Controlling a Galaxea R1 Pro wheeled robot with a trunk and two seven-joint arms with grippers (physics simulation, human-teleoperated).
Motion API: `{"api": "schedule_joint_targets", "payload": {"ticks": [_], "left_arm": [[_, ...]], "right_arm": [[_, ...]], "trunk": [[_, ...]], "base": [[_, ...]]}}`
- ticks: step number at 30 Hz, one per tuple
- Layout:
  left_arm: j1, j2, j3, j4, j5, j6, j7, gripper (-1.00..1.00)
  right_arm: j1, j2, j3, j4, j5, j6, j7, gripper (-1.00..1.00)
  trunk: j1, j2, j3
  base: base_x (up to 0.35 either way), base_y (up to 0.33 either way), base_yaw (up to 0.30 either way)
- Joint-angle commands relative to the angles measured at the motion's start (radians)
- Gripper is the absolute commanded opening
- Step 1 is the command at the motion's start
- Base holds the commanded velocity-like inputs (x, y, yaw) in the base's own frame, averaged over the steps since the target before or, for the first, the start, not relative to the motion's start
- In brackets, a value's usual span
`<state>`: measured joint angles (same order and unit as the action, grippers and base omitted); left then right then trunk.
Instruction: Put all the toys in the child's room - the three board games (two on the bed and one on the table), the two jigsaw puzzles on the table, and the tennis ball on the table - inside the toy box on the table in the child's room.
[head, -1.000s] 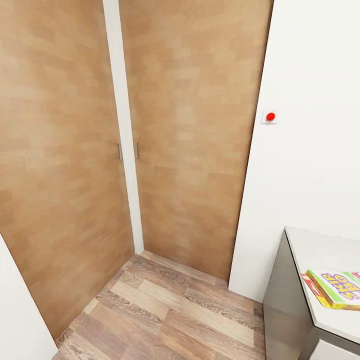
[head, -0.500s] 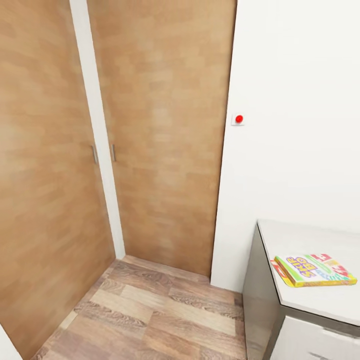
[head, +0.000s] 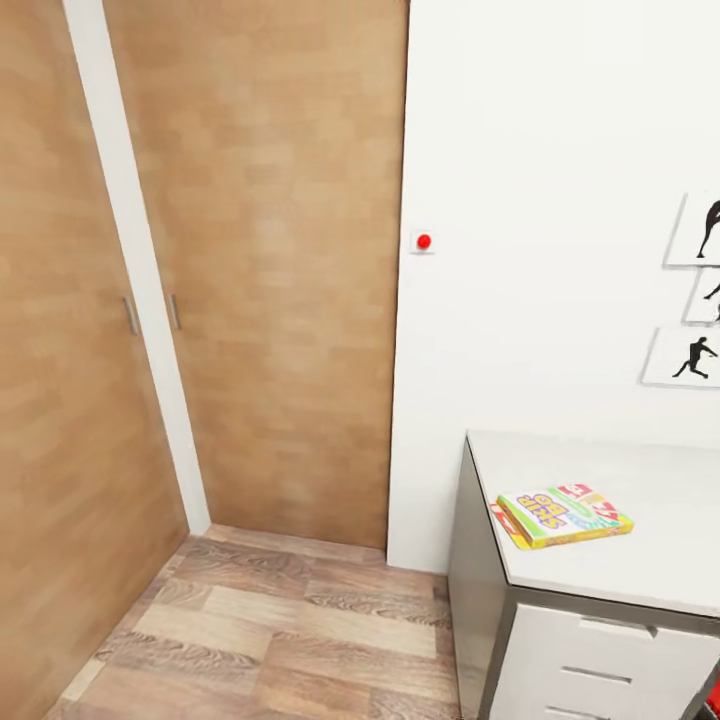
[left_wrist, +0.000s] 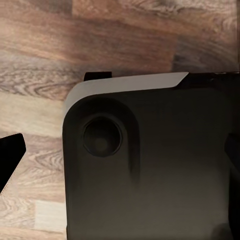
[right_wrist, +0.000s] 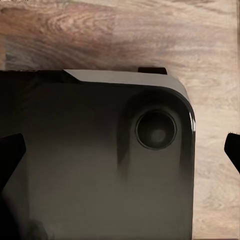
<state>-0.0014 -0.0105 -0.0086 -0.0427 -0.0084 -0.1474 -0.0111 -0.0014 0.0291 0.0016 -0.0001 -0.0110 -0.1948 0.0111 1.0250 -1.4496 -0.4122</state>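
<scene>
So from the head cam I've got the board games (head: 562, 515) in sight: two thin boxes stacked near the corner of the surface (head: 660, 500), the green and yellow one on top with a red and yellow one peeking out underneath on the side toward the wooden doors (head: 270, 260). They sit close to the front edge, just beside the end of the surface nearest the doors. Athlete posters (head: 700, 290) are on the wall behind.

My read on handling: flat cardboard, light, stiff enough across the face but the lids probably flex if squeezed hard. Glossy print usually means slippery, so I'd expect them to slide on that shiny top rather than lift cleanly. Best bet is probably nudging the stack so an edge overhangs the front, then pinching across the thin side at the middle of a long edge, so it doesn't swing. Taking both at once looks risky; the top one could skate off.

Both wrist cams just look down at the robot's dark base over the plank floor (left_wrist: 40, 60). Both hands are spread open.
</scene>
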Motion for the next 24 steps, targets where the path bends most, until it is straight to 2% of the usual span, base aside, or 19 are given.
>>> {"api": "schedule_joint_targets", "payload": {"ticks": [1, 24], "left_arm": [[0.000, 0.000, -0.001, 0.000, -0.001, -0.003, -0.001, 1.00], [0.000, 0.000, -0.001, 0.000, 0.001, -0.004, 0.004, 1.00]], "right_arm": [[0.000, 0.000, 0.000, 0.000, -0.001, -0.003, 0.001, 1.00], [0.000, 0.000, 0.000, 0.000, -0.001, -0.003, 0.001, 1.00]], "trunk": [[0.000, 0.000, 0.000], [0.000, 0.000, 0.013]], "base": [[-0.001, 0.000, -0.276], [0.000, 0.000, -0.276]]}}
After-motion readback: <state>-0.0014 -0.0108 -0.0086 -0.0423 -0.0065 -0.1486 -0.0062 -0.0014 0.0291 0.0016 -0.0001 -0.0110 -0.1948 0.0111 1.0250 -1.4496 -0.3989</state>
